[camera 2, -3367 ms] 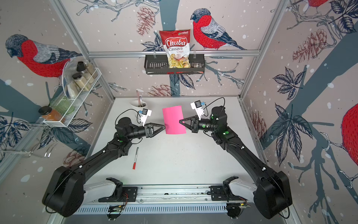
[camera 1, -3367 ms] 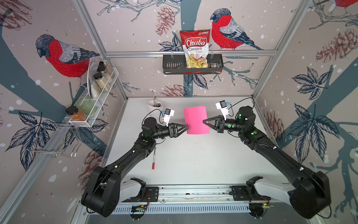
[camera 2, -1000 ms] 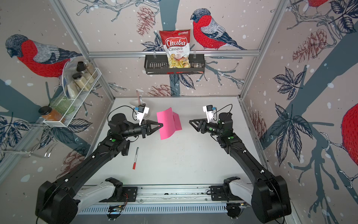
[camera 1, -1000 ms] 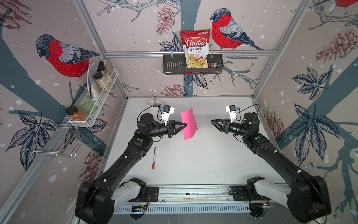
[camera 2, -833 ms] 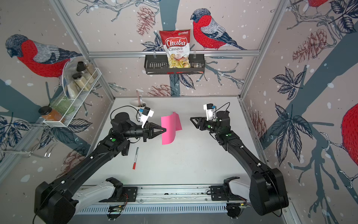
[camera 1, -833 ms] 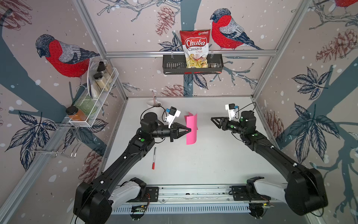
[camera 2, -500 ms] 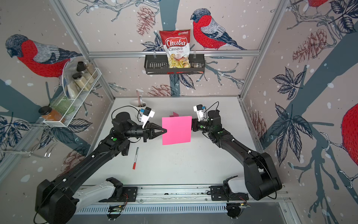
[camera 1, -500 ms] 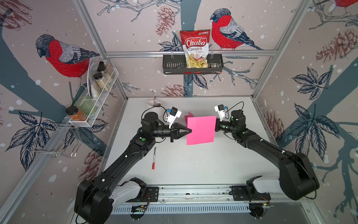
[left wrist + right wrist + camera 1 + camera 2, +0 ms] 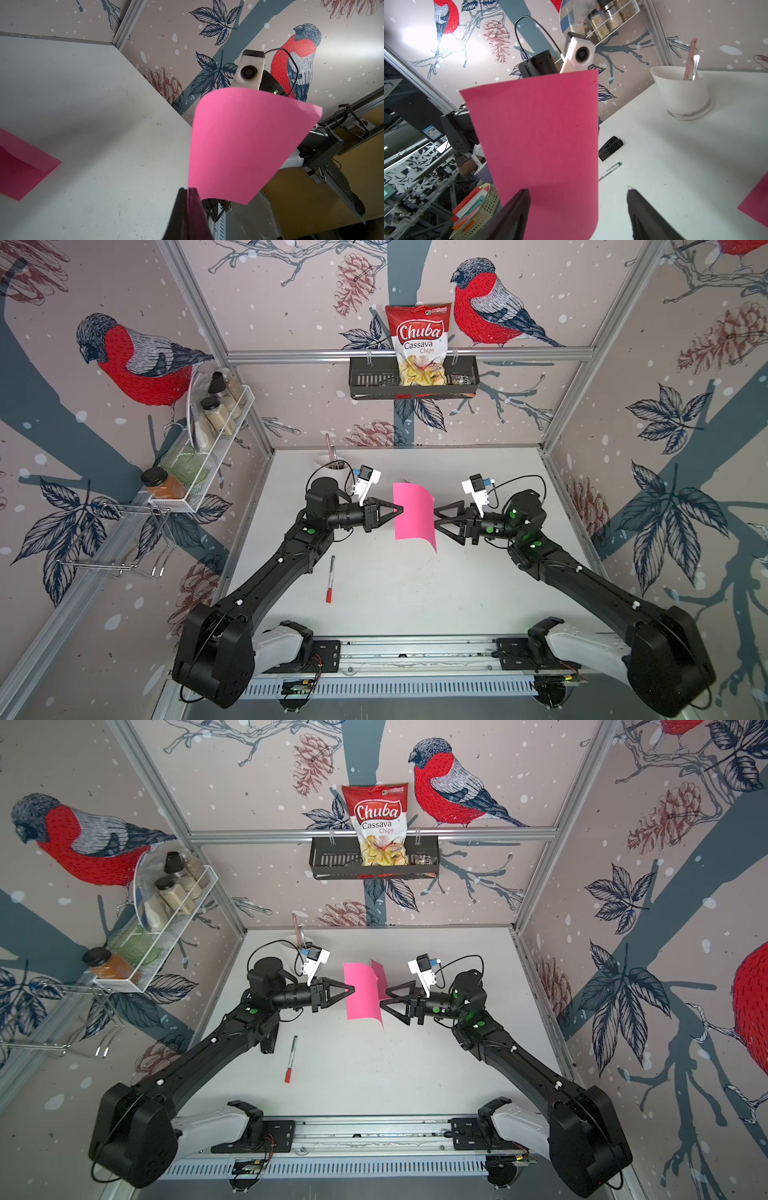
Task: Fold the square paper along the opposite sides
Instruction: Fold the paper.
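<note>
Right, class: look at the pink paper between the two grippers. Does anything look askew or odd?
The pink paper hangs in mid-air, bowed into a curve rather than flat. Only the left gripper pinches an edge; the right gripper stands open at the opposite edge.

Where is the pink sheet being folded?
In both top views the pink sheet is held curled above the table, one edge pinched by the left gripper, the open right gripper at its opposite edge.

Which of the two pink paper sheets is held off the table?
The curved pink sheet, pinched at its edge by the left claw and hanging upright; the other pink sheet lies on the table.
</note>
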